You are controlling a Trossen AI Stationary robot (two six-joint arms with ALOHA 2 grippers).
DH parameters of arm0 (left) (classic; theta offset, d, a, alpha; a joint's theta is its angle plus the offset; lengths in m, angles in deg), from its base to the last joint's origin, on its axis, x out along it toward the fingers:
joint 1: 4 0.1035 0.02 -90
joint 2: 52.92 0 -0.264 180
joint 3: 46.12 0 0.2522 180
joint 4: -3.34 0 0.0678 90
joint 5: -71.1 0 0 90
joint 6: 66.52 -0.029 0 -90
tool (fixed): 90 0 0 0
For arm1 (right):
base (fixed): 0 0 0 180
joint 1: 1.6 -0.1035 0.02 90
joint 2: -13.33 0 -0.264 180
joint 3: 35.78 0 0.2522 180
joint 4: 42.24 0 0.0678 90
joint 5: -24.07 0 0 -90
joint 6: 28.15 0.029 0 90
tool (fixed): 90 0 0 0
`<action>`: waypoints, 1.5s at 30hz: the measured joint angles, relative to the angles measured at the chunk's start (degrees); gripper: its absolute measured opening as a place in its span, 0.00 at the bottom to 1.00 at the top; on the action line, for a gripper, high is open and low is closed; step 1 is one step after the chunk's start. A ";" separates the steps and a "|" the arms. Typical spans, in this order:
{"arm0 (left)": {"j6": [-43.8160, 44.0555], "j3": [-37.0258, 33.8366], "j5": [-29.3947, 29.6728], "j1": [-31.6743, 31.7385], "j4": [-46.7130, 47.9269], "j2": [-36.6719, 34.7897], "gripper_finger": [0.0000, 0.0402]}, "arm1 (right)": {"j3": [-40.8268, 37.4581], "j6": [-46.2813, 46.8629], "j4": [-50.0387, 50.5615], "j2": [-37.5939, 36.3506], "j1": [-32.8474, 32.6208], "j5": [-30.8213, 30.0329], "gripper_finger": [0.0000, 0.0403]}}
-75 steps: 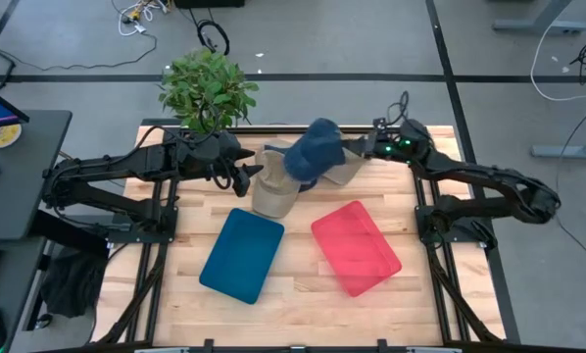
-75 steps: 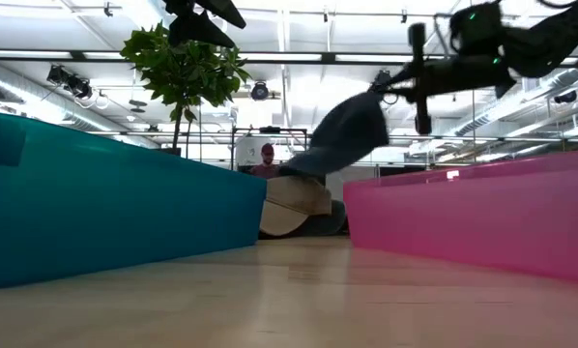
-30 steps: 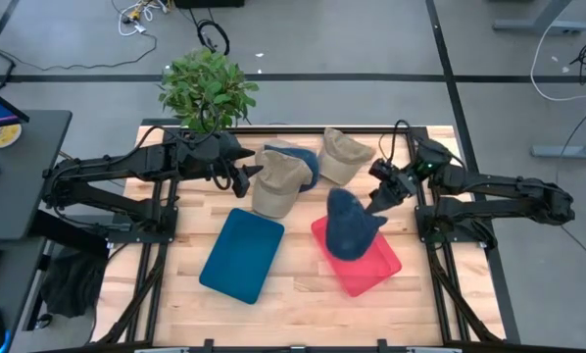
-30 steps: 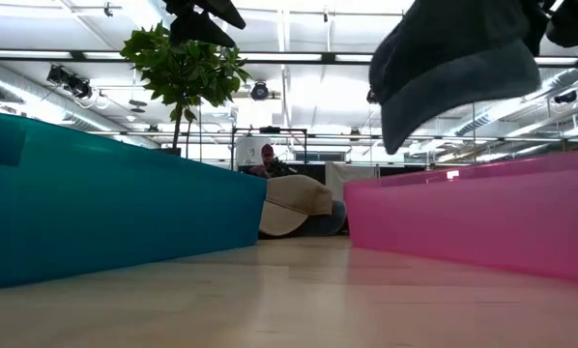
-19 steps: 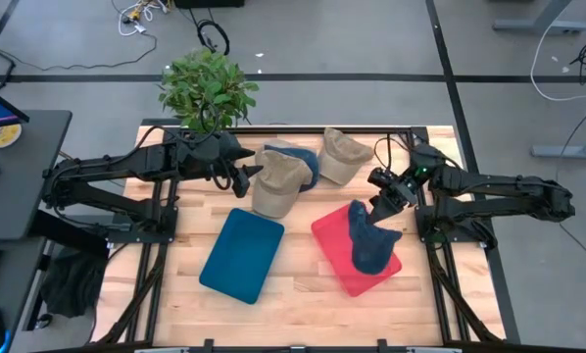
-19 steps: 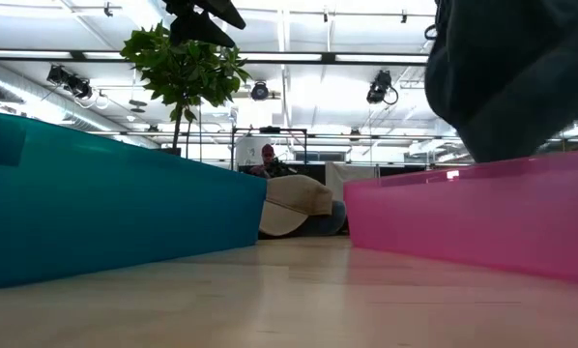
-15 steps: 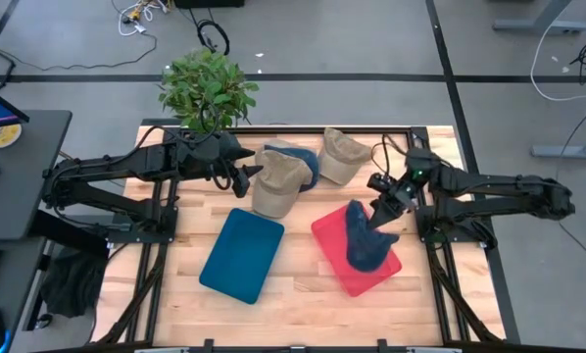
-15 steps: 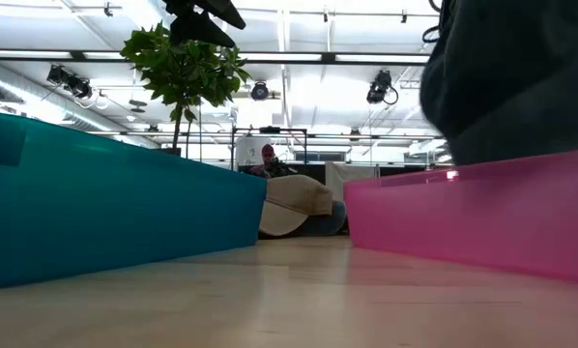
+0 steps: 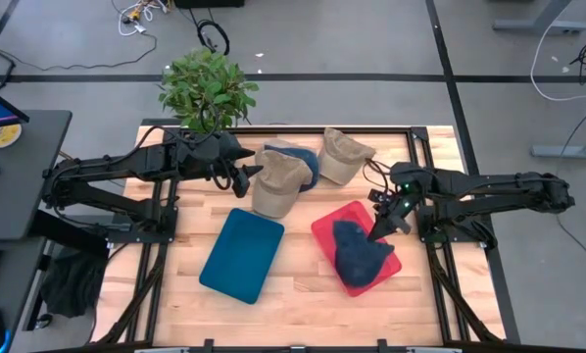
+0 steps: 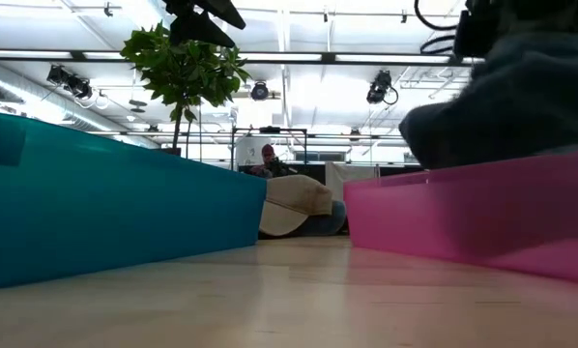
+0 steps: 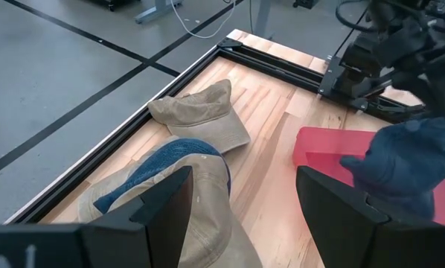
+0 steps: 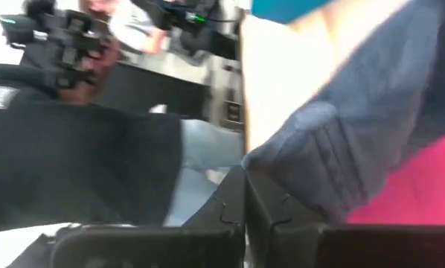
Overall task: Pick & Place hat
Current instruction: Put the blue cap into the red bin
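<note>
High view: the right hand point(image 9: 382, 225), right of centre, pinches the navy hat point(image 9: 358, 253), which hangs lower-left of it over the red tray point(image 9: 328, 228). The left hand point(image 9: 246, 176), jaws wide, waits upper left.

Right wrist view: closed fingers point(image 12: 237, 195) grip the hat's edge.

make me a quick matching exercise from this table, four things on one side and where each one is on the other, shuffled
Things:
1. dark blue hat
2. teal plastic tray
3. right gripper
4. left gripper

Places:
A. open, hovering beside the tan cap at the back of the table
B. held in the air over the pink plastic tray
C. shut on the edge of the dark blue hat
D. on the wood left of the pink plastic tray, nothing inside

Pairs: 1-B, 2-D, 3-C, 4-A
</note>
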 joint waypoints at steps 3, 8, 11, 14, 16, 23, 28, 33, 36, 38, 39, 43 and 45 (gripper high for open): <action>0.02 0.00 0.00 0.00 0.00 0.00 0.61 | 0.00 -3.37 3.38 0.00 -0.40 -3.40 0.00; 0.02 0.00 0.00 0.00 0.00 0.00 0.61 | 0.00 -6.05 4.10 0.00 -0.56 -8.21 0.00; 0.02 0.00 0.00 0.00 0.00 0.00 0.61 | 0.00 -9.56 3.49 0.00 -0.56 -10.38 0.00; 0.02 0.00 0.00 0.00 0.00 0.00 0.61 | 0.00 -13.57 3.71 0.00 -0.56 -10.99 0.00; 0.03 0.00 0.00 0.00 -0.01 0.00 0.61 | 0.00 -15.83 3.72 0.00 -0.56 -11.97 0.00; 0.04 0.00 0.00 0.00 -0.02 0.00 0.61 | 0.00 -22.18 3.33 0.00 -0.55 -19.30 0.00; 0.04 0.00 0.00 0.00 -0.02 0.00 0.61 | 0.00 -31.07 3.26 0.00 -0.56 -20.03 0.00; 0.04 0.00 0.02 0.00 -0.02 0.00 0.61 | 0.00 -39.98 3.13 0.51 -0.56 -21.94 0.00; 0.04 0.00 0.04 0.00 -0.02 0.00 0.61 | 0.00 -42.70 2.51 1.62 -0.56 -23.97 0.00; 0.04 0.00 0.04 0.00 -0.04 0.00 0.61 | 0.00 -43.83 0.86 2.65 -0.56 -24.74 0.00; 0.04 0.00 0.04 0.00 -0.07 -0.01 0.61 | 0.00 -44.03 -0.39 3.21 -0.54 -24.95 0.00; 0.04 0.00 0.09 0.00 -0.11 0.00 0.61 | 0.00 -45.66 -3.98 5.32 -0.56 -25.50 0.00; 0.04 0.00 0.09 0.00 -0.11 0.00 0.61 | 0.00 -46.26 -3.88 6.22 -0.56 -25.48 0.00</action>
